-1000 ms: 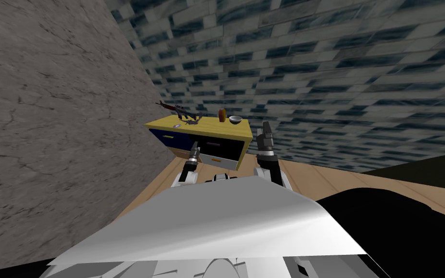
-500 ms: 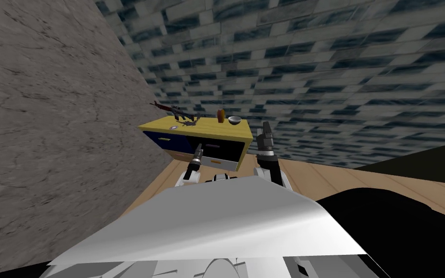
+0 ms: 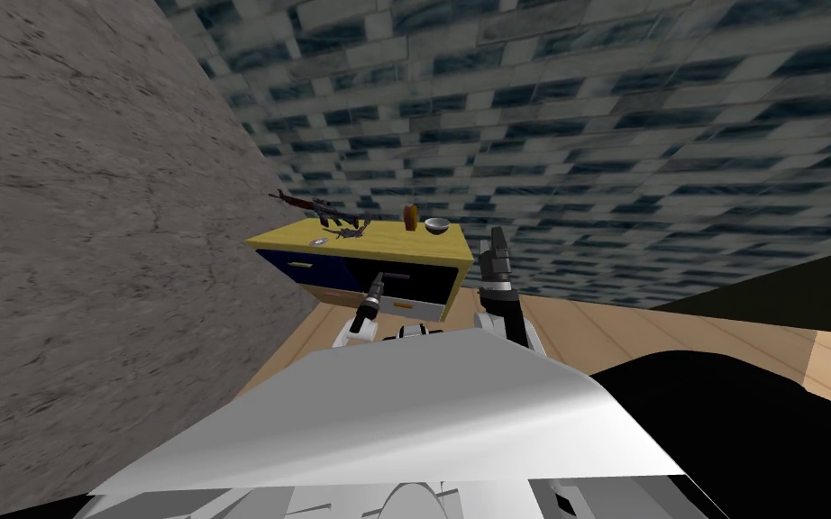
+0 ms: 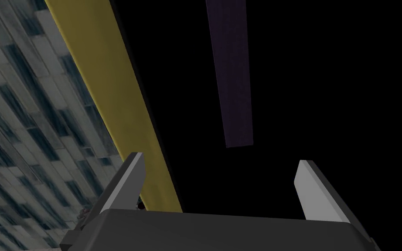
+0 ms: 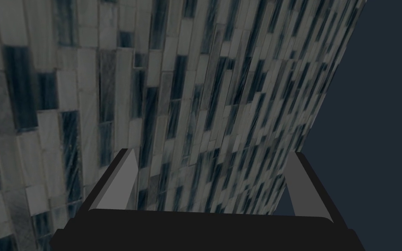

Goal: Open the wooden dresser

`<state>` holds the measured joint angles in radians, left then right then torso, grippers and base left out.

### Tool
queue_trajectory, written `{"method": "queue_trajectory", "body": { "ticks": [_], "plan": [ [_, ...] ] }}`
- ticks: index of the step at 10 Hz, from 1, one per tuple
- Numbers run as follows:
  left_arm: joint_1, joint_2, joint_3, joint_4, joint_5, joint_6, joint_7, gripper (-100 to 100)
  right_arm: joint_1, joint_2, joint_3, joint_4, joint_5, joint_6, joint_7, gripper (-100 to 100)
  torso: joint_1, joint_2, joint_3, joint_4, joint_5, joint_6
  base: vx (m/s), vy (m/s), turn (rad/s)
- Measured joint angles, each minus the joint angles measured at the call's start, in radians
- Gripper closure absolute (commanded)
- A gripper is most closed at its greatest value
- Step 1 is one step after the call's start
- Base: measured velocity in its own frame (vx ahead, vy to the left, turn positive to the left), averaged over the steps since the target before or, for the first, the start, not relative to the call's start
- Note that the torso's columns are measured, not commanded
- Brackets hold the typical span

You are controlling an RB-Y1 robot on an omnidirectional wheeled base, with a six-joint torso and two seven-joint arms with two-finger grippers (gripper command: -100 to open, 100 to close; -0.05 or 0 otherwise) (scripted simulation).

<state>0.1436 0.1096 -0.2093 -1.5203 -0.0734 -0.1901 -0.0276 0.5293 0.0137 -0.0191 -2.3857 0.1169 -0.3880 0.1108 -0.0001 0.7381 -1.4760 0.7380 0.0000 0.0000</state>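
Since it must straddle the handle (image 4: 233, 74), left gripper (image 4: 219, 160) gapes wide at the dresser (image 3: 423, 248).
Right gripper (image 3: 497, 236), wide too, parks right of it, out of the way I guess.

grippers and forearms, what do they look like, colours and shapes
The left gripper and right gripper each have two thin, light grey, blade-like fingers rising from a dark boxy body. In the head view the left forearm and right forearm are black near the wrist, white further back.
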Motion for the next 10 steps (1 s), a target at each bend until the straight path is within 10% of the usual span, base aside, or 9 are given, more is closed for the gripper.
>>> {"method": "queue_trajectory", "body": {
  "ticks": [3,4,10],
  "plan": [
    [-0.019,0.002,-0.014,0.057,-0.008,0.008,-0.003,-100,0.0,0.0,0.0,0.0,0.0,0.0,0.0,0,-0.001,0.002,0.001,0.0,0.0,0.0,0.034,0.017,-0.029],
    [-0.019,0.002,-0.014,0.056,-0.008,0.008,-0.003,100,0.0,0.0,0.0,0.0,0.0,0.0,0.0,0,-0.001,0.002,0.001,0.001,0.0,0.0,0.0,0.0,0.0],
    [-0.052,-0.087,0.009,0.087,-0.037,0.029,-0.051,100,0.0,0.0,0.0,0.0,0.0,0.0,0.0,0,-0.001,-0.003,-0.002,-0.001,0.0,0.0,-0.169,0.102,-0.027]
  ]
}}
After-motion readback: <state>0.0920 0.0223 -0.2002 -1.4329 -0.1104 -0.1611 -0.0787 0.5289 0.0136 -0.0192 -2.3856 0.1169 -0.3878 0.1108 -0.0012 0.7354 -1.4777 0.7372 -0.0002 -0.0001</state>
